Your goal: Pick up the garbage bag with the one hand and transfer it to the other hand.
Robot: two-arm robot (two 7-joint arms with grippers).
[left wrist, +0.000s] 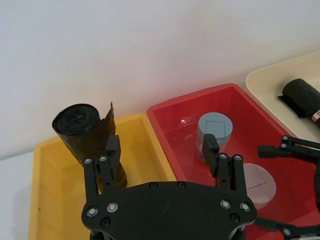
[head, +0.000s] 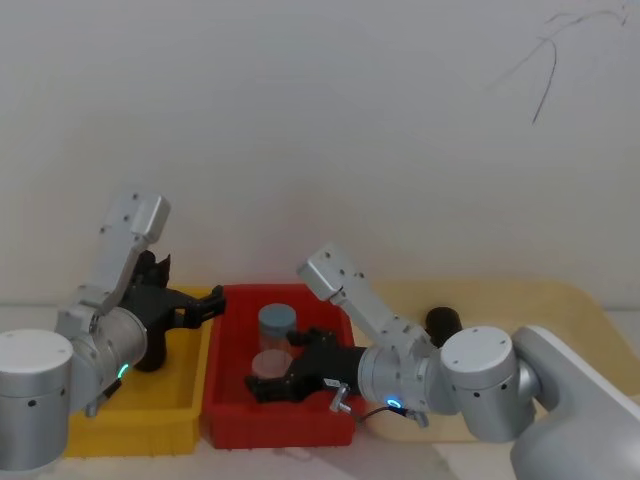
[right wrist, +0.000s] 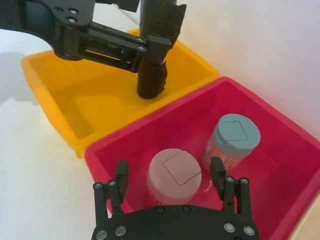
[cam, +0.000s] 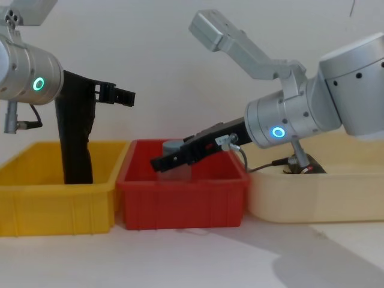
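Right now the left gripper [left wrist: 162,152] hangs by the bag [left wrist: 89,140], which stands upright in the yellow bin [left wrist: 45,200]. Its fingers are spread wide, one just beside the roll, nothing held. To grip well, I would centre both fingers around the upper roll before closing, since a loose flap sticks out there. The roll is black and crinkled. The right gripper [right wrist: 170,177] is open too, over the jars [right wrist: 175,172] in the red bin [right wrist: 280,150]
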